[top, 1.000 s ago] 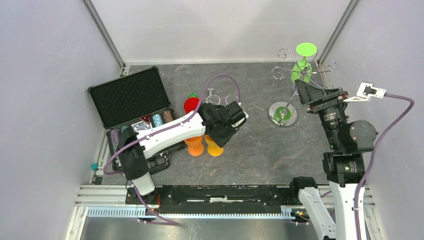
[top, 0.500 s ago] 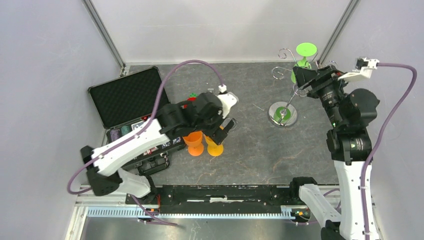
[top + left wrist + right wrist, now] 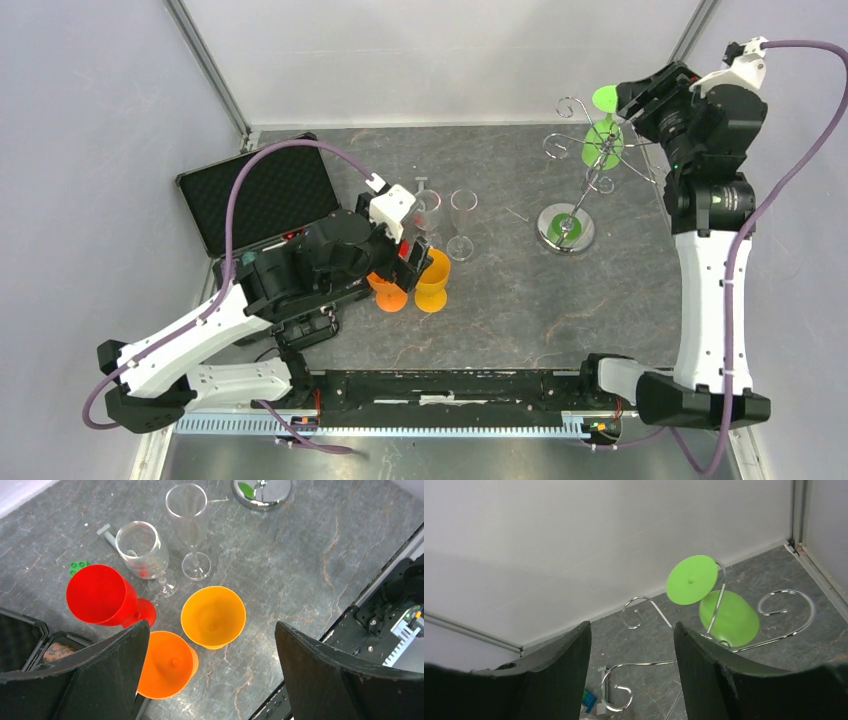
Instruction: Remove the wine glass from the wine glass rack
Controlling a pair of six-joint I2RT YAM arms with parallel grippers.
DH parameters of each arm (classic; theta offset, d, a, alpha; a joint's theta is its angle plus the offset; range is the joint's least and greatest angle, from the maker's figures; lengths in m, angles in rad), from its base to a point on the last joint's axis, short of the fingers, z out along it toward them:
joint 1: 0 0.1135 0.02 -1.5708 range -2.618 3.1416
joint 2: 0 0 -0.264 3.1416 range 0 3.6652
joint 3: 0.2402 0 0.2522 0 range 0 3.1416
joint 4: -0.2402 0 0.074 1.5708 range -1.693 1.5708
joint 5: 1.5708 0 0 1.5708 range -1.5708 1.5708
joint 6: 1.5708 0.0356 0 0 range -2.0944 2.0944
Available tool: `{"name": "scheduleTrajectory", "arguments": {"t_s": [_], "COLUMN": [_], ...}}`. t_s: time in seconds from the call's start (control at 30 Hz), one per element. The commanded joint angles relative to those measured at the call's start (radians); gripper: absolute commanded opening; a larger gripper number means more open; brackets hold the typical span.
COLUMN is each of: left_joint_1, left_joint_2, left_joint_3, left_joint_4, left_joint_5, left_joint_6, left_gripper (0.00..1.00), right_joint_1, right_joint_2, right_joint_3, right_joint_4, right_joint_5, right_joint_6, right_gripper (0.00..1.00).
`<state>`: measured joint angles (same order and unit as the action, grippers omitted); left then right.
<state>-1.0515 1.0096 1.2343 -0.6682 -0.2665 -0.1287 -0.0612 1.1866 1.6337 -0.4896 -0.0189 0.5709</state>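
A green wine glass (image 3: 604, 146) hangs upside down on the wine glass rack (image 3: 566, 228), a silver wire stand at the back right. Its round foot (image 3: 612, 98) is uppermost. My right gripper (image 3: 634, 100) is raised just right of that foot, open and holding nothing. In the right wrist view the green wine glass (image 3: 729, 618) hangs on a curled arm of the rack (image 3: 786, 602), ahead and right of the right gripper (image 3: 630, 627). My left gripper (image 3: 211, 625) is wide open and empty above the cups.
Near the table's middle stand a yellow-orange cup (image 3: 213, 616), an orange cup (image 3: 165, 665), a red cup (image 3: 100, 595), a clear wine glass (image 3: 142, 550) and a clear flute (image 3: 187, 510). An open black case (image 3: 260, 195) lies at the left. Walls stand close behind the rack.
My left gripper opened wide and rose off the orange cups. The right arm swung to the back, beside the green glass's foot.
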Motion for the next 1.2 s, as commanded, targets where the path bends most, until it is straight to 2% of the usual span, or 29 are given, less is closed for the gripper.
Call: {"name": "scheduleTrajectory", "arguments": {"t_s": [0.0,0.23,0.5,1.17], "left_joint_1": [-0.004,-0.003,-0.004,-0.003], "left_joint_2": [-0.019,-0.010,0.032,0.020], "left_joint_3": [-0.012,-0.030,-0.019,-0.018], "left_joint_4": [0.120,0.134,0.131,0.130], "left_joint_5": [-0.044,-0.017,0.065,0.032], "left_joint_6": [-0.029,-0.048,-0.071,-0.058], "left_gripper": [1.00,1.00,1.00,1.00], "right_joint_1": [-0.123,-0.226,-0.227,-0.228], "right_joint_2": [0.060,0.140,0.182,0.264], "right_joint_3": [0.034,-0.082,-0.139,-0.154], "right_joint_4": [0.006,0.164,0.213,0.286], "right_joint_5": [-0.116,-0.375,-0.314,-0.267], "right_joint_6": [0.089,0.245,0.301,0.384], "right_gripper": [0.64,0.53,0.53,0.51]}}
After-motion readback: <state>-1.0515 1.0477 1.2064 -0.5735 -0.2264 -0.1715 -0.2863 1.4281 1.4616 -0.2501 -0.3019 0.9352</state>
